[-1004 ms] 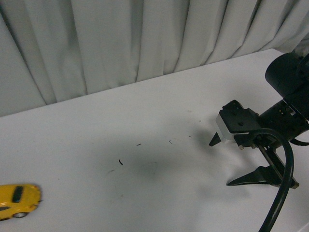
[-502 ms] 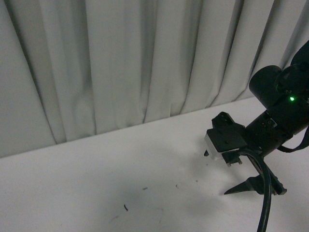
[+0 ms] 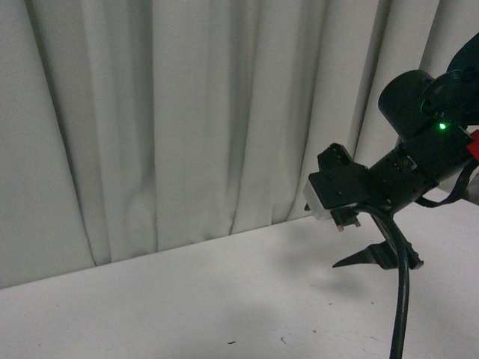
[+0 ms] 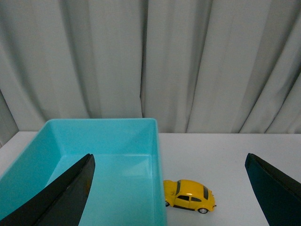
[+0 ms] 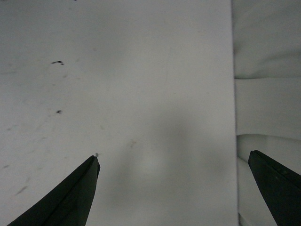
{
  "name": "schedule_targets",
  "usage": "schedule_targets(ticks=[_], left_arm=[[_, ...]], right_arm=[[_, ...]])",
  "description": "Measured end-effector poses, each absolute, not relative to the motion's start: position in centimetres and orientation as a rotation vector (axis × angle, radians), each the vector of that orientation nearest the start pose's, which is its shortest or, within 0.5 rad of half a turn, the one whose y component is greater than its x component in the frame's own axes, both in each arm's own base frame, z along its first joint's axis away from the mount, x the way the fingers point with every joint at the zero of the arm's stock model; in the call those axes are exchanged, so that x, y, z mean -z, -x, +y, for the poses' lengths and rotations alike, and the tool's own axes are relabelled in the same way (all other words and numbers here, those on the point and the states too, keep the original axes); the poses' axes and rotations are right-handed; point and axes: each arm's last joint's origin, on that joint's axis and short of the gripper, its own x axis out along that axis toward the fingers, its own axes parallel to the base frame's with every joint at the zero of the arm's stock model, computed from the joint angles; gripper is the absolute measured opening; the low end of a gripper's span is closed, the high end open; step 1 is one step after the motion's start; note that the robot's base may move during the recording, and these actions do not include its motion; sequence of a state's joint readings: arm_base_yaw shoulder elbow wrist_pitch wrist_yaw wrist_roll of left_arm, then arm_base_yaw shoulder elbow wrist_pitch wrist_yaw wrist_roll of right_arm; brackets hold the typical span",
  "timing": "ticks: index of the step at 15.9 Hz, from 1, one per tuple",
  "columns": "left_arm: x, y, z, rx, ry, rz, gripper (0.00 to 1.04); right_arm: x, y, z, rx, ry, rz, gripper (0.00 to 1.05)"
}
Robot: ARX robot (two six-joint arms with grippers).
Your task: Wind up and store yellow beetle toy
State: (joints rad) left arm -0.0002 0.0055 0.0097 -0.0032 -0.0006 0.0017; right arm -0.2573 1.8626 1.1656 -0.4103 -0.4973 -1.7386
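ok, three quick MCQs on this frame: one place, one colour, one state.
1. Where is the yellow beetle toy? A on the table beside the bin; B inside it; C gripped, lifted.
2. The bin's colour? A red; B teal; C white.
3. The right gripper? A shut on the toy; B shut, empty; C open, empty.
Answers: A, the toy stands on its wheels just outside the bin wall; B, its walls are teal; C, its fingers are wide apart with only table between.
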Motion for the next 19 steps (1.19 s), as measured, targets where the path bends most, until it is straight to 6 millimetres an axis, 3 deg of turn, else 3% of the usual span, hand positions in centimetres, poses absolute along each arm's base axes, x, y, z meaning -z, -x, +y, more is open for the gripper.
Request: schedule_targets(ticks=[2, 3, 4, 6, 7, 8, 10, 15, 19], left_arm=[[-16.6, -9.7, 0.0, 0.0, -0.002, -0.001, 0.98], [-16.6, -9.7, 0.0, 0.0, -0.002, -0.001, 0.98], [-16.6, -9.7, 0.0, 0.0, -0.002, -0.001, 0.98], [-16.6, -9.7, 0.0, -0.001, -0.002, -0.001, 0.98], [-16.6, -9.7, 0.0, 0.0, -0.002, -0.001, 0.98], [-16.6, -9.7, 0.0, 0.0, -0.002, -0.001, 0.98], [-16.6, -9.7, 0.0, -0.001, -0.002, -0.001, 0.98], [-16.6, -9.7, 0.0, 0.0, -0.002, -0.001, 0.98], [-16.6, -9.7, 0.0, -0.001, -0.002, -0.001, 0.98]], right_arm=[[-17.4, -36.1, -7.6, -0.882, 1.23, 0.488, 0.97], [-18.2, -36.4, -7.3, -0.568, 1.292, 0.423, 0.88], [-19.7, -33.7, -5.2, -0.221, 1.048, 0.302, 0.72], [-22.5, -30.1, -3.1, -0.037, 0.588, 0.028, 0.5], [-20.4, -25.5, -2.3, 0.007, 0.119, 0.006, 0.14], [-19.4, -24.4, -2.0, 0.004, 0.072, 0.034, 0.03], [-19.4, -22.4, -1.4, -0.005, 0.035, -0.002, 0.02], [-18.8, -20.7, -0.8, 0.015, 0.022, -0.001, 0.02], [-17.9, -17.7, 0.0, -0.003, 0.018, 0.003, 0.02]])
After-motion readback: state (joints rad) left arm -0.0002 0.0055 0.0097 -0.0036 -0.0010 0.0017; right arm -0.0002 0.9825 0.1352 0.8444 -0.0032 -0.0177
